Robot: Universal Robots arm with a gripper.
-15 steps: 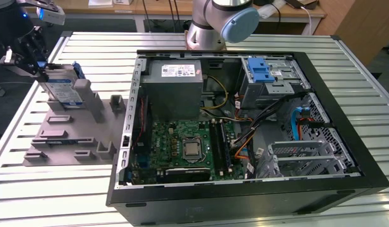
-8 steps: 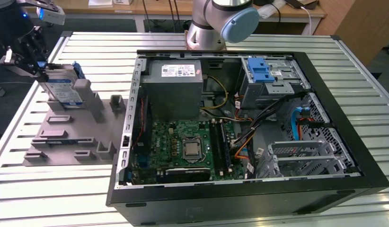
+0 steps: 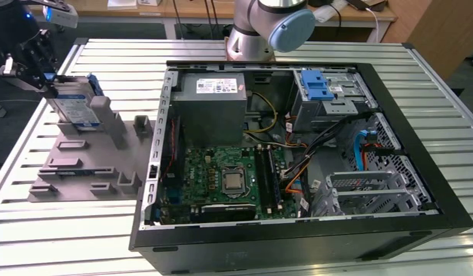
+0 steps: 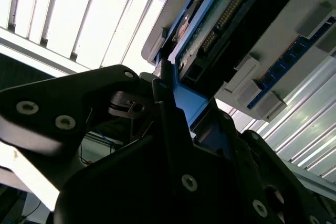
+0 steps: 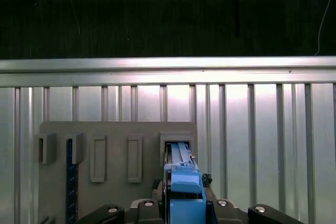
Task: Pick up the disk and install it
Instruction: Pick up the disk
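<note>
Disk (image 3: pixel 68 99) upright in grey stand (image 3: pixel 75 172), white-and-blue label (image 3: pixel 80 113) unreadable, fingers (image 4: pixel 167 114) clamped on its blue bracket (image 5: pixel 186 192)

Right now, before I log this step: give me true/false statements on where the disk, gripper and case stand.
1. The disk is installed in the computer case. False: it stands upright in the grey holder, outside the case, on the exterior view's left.
2. The gripper is shut on the disk's blue carrier. True.
3. The case lies open on the slatted table. True.
4. The motherboard is red. False: it is green.
</note>
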